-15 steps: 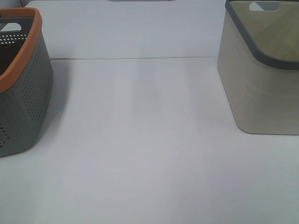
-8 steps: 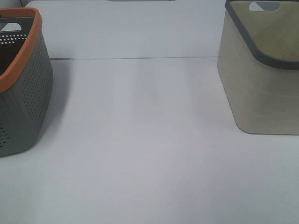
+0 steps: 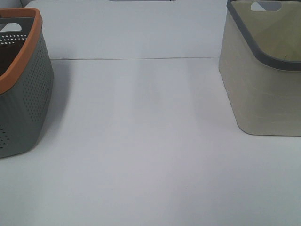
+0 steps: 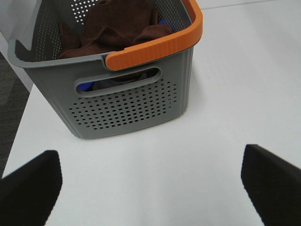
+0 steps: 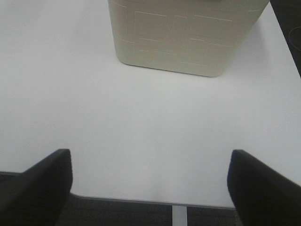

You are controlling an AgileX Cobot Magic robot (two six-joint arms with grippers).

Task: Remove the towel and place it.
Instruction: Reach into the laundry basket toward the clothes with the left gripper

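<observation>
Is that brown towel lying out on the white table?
No, the towel sits bunched inside the grey basket with the orange rim, not on the table.

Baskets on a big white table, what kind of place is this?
Probably a robot test room, not a home. A plain white table holds a grey basket with a brown towel in it and a beige basket, and black robot fingers show in both wrist views.
</observation>
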